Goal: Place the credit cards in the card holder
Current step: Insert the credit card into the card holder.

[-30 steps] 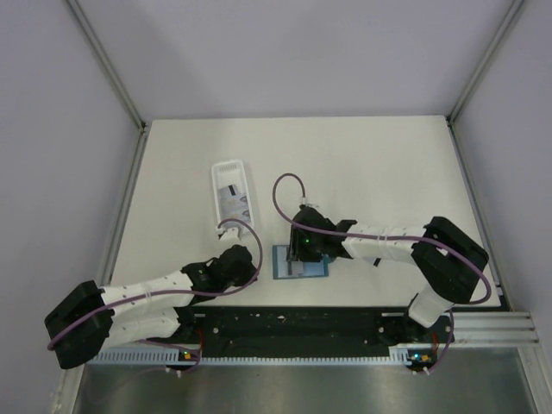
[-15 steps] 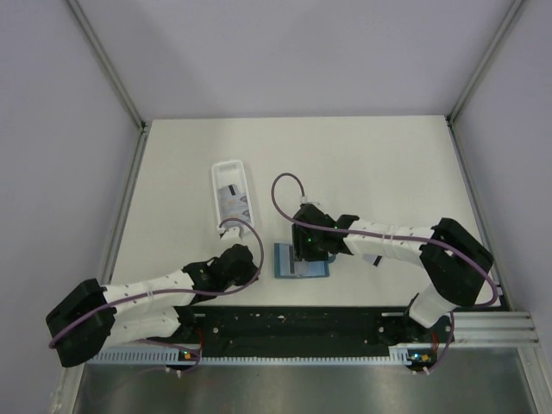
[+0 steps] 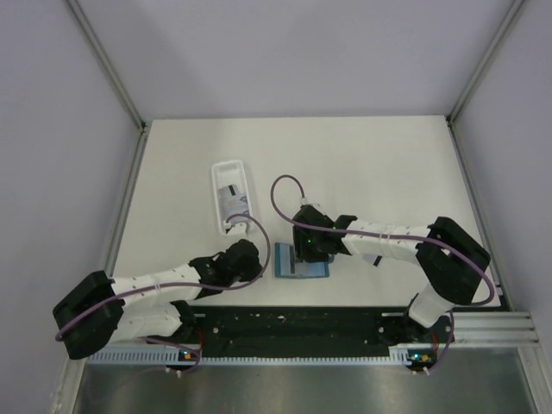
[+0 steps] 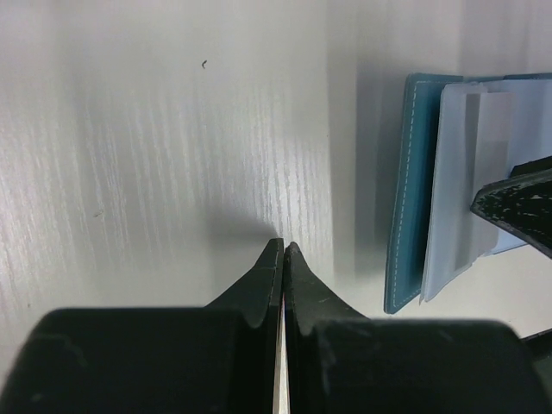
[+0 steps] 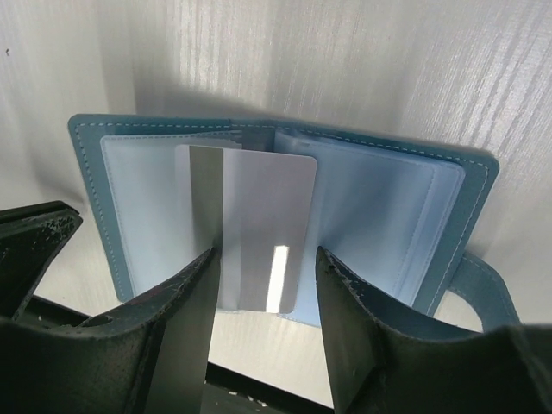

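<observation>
Top view: the card holder [image 3: 304,270] is seen lying open near the front edge of the table [image 3: 379,164], with the right gripper [image 3: 308,250] parked right over it. A few more credit cards [image 3: 234,201] are left in the white tray [image 3: 217,185].

Left wrist view: the left gripper [image 4: 283,250] is pinched shut on nothing, just beside the holder.

Right wrist view: the jaws are spread either side of one card [image 5: 267,216], which is laid on the holder's light blue inside.

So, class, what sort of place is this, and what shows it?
Probably a lab robot test cell: a white table boxed in by plain panels on metal posts, a left arm and right arm bolted at its near edge, and staged props, an open teal card holder and a white tray.
</observation>
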Tool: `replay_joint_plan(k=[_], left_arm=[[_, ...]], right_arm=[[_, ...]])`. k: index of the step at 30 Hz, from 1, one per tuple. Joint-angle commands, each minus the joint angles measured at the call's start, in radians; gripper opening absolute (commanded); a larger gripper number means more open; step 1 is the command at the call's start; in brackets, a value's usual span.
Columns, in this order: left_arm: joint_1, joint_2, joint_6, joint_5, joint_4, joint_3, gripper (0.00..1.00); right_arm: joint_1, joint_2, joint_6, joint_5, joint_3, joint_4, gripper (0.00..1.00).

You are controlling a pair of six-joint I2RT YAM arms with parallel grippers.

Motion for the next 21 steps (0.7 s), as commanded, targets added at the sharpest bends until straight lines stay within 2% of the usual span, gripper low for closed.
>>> replay_joint_plan(k=[1,11,21], left_arm=[[0.006,0.029,0.027,-0.007,0.032,0.053,0.0],[0.011,0.133,0.041,0.019,0.086,0.082,0.0],[0.016,0.185,0.049,0.037,0.112,0.09,0.0]], right_arm=[[0.01,0.027,-0.01,-0.005,0.037,0.037,0.48],[0.011,0.06,-0.014,-0.054,0.032,0.092,0.48],[0.013,0.08,-0.016,-0.095,0.032,0.136,0.42]])
